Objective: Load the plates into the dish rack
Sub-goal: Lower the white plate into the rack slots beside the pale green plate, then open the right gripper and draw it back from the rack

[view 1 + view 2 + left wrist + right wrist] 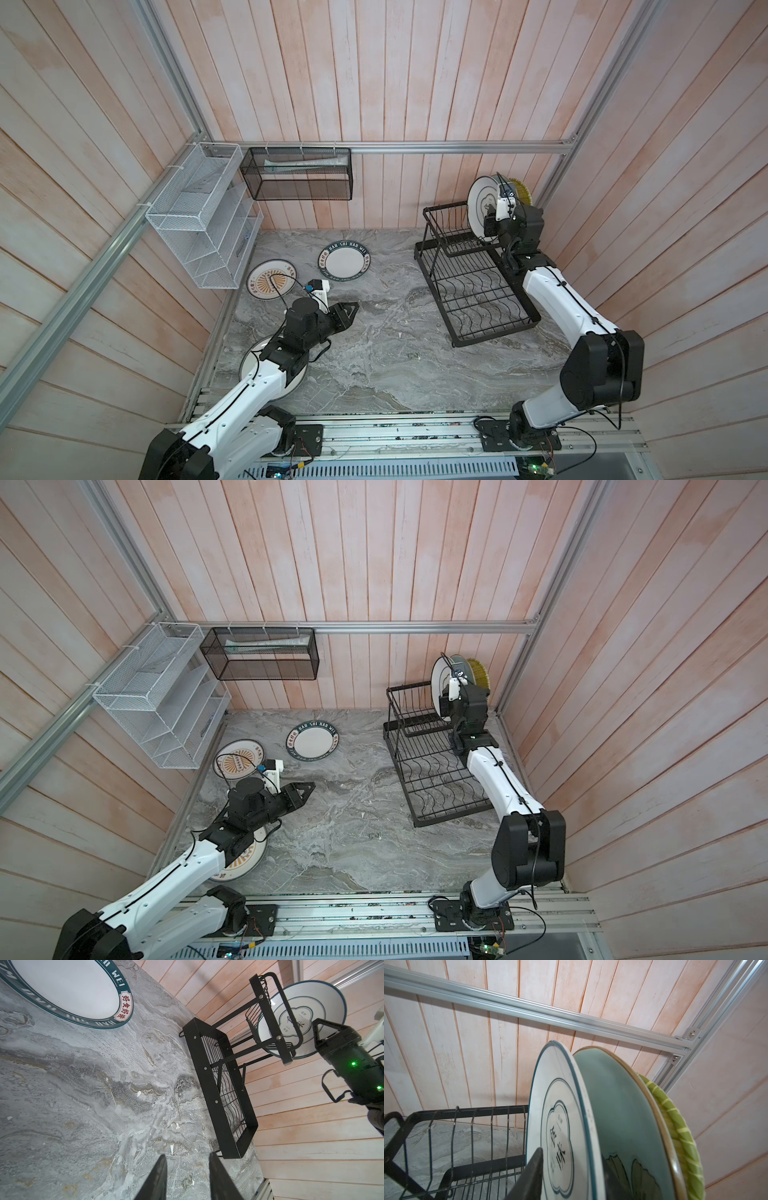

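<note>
At one o'clock, the right claw (572, 1154) stands spread astride the ringed white plate (554, 1088) upright in the rack (211, 1084); at nine, the left claw (188, 1157) hovers spread, empty.

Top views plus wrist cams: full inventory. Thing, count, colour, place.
dish rack: one; black wire; table, back right
racked plates: three; white ringed plate, teal plate, yellow plate; on edge, upper basket
loose plates: three; lettered plate, white, dark rim; orange sunburst plate by shelf; sunburst plate under left arm; flat, table's left
mesh shelf: one; white; left wall
mesh basket: one; black; back rail
table: one; grey marble
left tool: black; open, empty, above table
right tool: black; fingers astride ringed plate, grip unclear
</note>
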